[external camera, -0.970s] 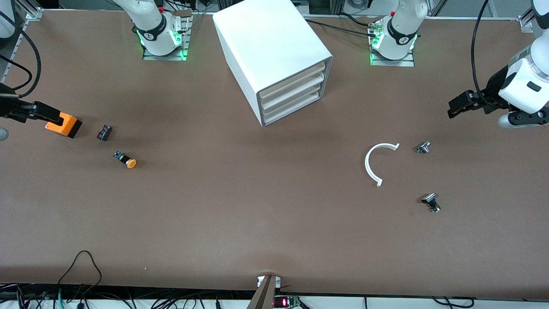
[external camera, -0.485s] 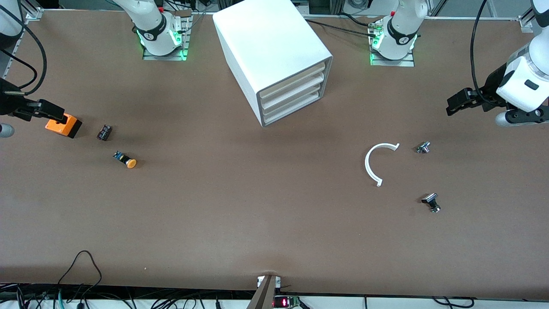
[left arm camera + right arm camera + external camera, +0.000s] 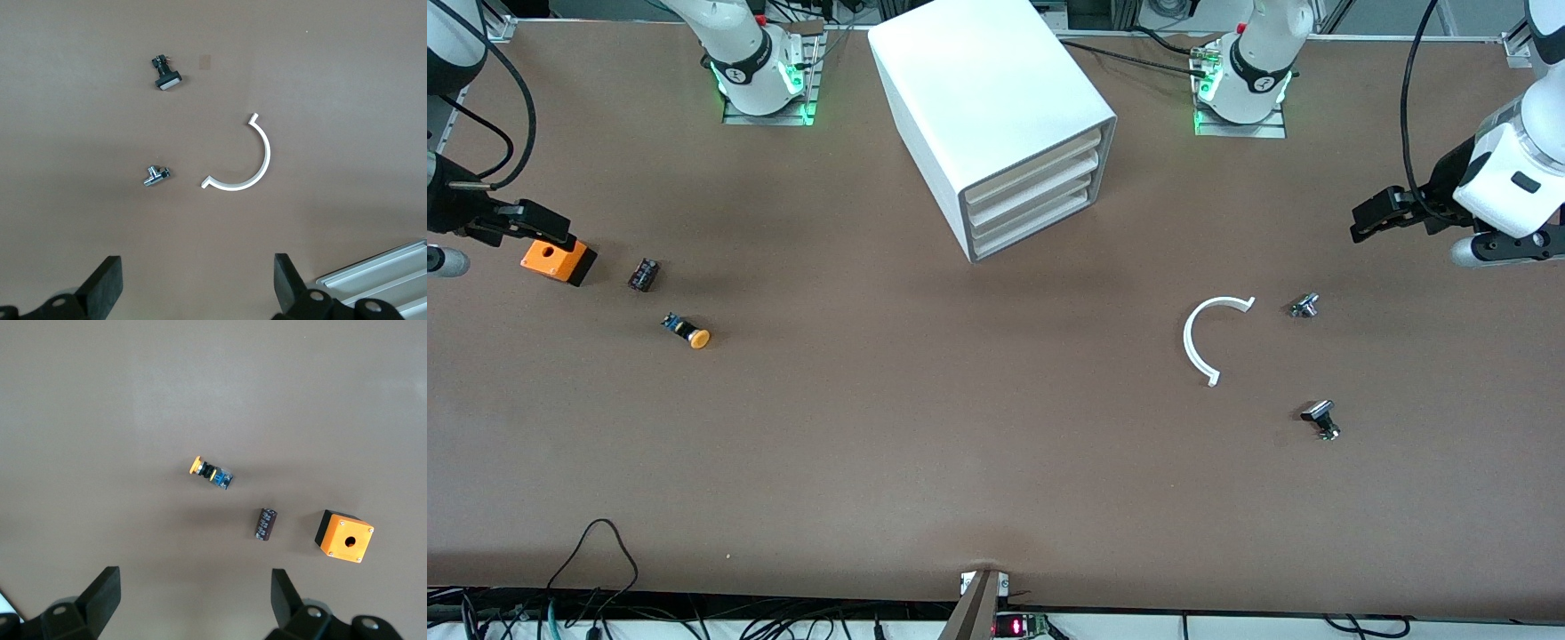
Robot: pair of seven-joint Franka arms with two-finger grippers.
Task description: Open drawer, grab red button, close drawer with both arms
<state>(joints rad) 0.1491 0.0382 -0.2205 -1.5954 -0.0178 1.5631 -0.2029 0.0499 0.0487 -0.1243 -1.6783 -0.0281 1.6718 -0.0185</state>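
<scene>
The white cabinet (image 3: 996,107) stands between the two arm bases. Its stacked drawers (image 3: 1032,191) are all shut, and a corner of their fronts (image 3: 380,277) shows in the left wrist view. The red button is out of view. My left gripper (image 3: 1371,218) hangs open over bare table at the left arm's end, with nothing between its fingers (image 3: 198,280). My right gripper (image 3: 547,224) hangs open and empty (image 3: 195,593) at the right arm's end, high above the table near an orange box (image 3: 559,260).
Beside the orange box with a hole (image 3: 344,536) lie a dark cylinder (image 3: 643,274) and an orange-capped button (image 3: 687,331). Toward the left arm's end lie a white C-shaped ring (image 3: 1209,338), a small metal part (image 3: 1304,305) and a black-headed part (image 3: 1321,418). Cables line the table's near edge.
The right gripper has drifted toward the robots' side, off the orange box, so the box's hole now shows. The left gripper has barely moved. Both stayed open.
</scene>
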